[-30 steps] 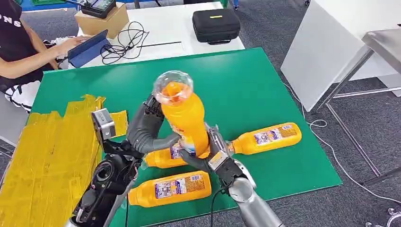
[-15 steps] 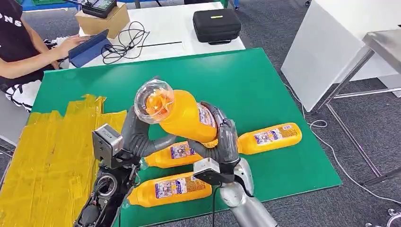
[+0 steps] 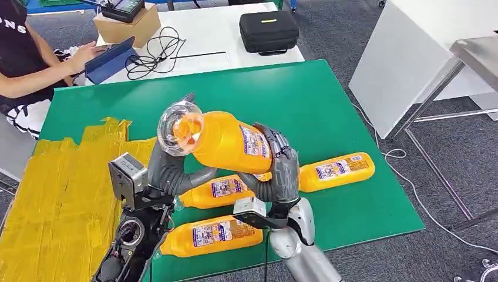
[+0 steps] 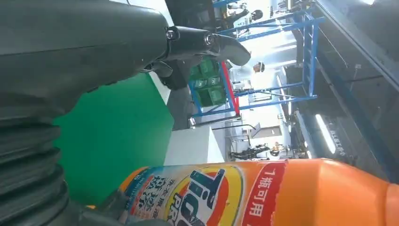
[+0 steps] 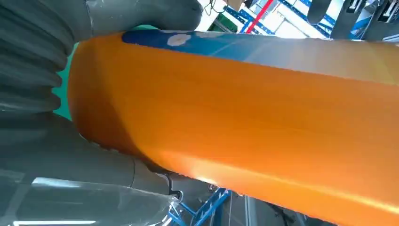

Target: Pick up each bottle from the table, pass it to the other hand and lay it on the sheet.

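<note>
Bottle (image 3: 226,143) tilted above table (image 3: 329,106), right hand (image 3: 281,170) gripping, left hand (image 3: 167,170) touching it.

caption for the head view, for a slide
The right hand holds an orange bottle above the green table.

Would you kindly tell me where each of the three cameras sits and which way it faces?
Head view: high on the body, looking forward and down at the green table; both arms, left hand and right hand show, the right hand on the raised bottle.
Left wrist view: behind the left hand, looking past the bottle's label across the table into the hall.
Right wrist view: behind the right hand, close against the bottle's orange side.
All three share the raised bottle.
</note>
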### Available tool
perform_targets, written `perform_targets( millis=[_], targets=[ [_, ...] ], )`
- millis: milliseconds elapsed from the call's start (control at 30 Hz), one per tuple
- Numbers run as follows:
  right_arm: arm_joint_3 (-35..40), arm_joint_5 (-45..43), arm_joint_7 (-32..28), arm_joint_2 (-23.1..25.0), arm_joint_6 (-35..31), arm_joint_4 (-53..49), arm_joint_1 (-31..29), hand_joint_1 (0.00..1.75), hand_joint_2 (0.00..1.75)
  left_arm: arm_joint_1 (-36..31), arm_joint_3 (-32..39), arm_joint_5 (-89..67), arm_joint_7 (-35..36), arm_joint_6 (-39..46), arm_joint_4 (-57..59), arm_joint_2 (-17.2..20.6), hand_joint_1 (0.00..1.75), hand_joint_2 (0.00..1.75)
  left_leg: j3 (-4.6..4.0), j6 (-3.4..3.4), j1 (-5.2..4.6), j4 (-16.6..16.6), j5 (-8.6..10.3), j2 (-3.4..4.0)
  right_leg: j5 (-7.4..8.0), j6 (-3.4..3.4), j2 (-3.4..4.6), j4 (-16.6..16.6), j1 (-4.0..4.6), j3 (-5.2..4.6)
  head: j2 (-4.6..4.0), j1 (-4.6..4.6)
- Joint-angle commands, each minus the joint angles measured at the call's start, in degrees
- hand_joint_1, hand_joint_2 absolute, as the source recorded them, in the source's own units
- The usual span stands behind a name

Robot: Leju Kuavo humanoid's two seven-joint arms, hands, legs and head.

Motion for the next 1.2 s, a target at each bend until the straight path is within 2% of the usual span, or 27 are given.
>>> perform_targets(
  millis=[33,133,733,867,933,1100,1200],
  targets=[
    [-13.16,1.73,-3.14,4.05,0.04,1.02,0.6,1.75,1.75,-0.84,0.58,0.54,-0.09,-0.47,0.78,1.47,0.0,1.75,0.39,-0.15,0.08,0.03,-0.19,0.01,-0.21,-0.1,-0.11,0.01,0.1,0.42,0.0,-0.02],
    [-18.41,0.98,-6.03,6.18,0.04,-0.51,1.31,1.75,1.75,-0.19,0.76,0.15,-0.37,-1.64,1.63,1.28,0.0,1.75,0.24,-0.1,0.03,-0.03,-0.09,-0.03,-0.12,-0.07,-0.11,-0.02,0.04,0.27,0.0,0.0],
    [-19.91,1.11,-6.09,6.18,0.04,-0.95,0.45,1.75,1.75,-1.06,0.1,4.67,1.01,-10.58,4.41,1.69,0.0,1.75,0.32,-0.12,0.03,-0.01,-0.14,0.09,-0.12,-0.08,-0.01,-0.02,0.05,0.31,0.0,-0.02],
    [-18.09,0.71,-5.64,5.77,0.04,1.08,-0.72,1.75,1.75,-1.22,-0.21,7.71,2.09,-14.04,4.3,1.61,0.0,1.75,0.25,-0.1,0.03,-0.02,-0.11,0.09,-0.09,-0.07,0.01,-0.03,0.05,0.24,0.0,-0.02],
    [-14.31,0.12,-4.43,4.52,0.04,3.37,-1.78,1.75,1.75,-1.92,-0.17,11.6,3.83,-17.31,4.92,1.19,0.0,1.75,0.28,-0.11,0.03,-0.01,-0.13,0.13,-0.1,-0.08,0.04,-0.02,0.05,0.27,0.0,-0.02],
    [-9.87,-0.7,-3.26,3.87,0.04,5.27,-2.51,1.75,1.75,-3.13,-0.47,11.97,4.2,-17.49,5.65,0.49,0.0,1.75,0.3,-0.12,0.06,0.01,-0.13,0.13,-0.1,-0.08,0.03,-0.02,0.08,0.31,0.0,-0.02],
    [-3.69,-2.94,-0.82,2.42,4.12,6.51,-3.13,1.75,1.75,-4.44,-0.84,12.15,4.38,-17.46,6.42,0.29,0.0,1.75,0.34,-0.12,0.06,0.01,-0.15,0.18,-0.1,-0.08,0.08,-0.03,0.08,0.33,0.0,-0.02]
  ],
)
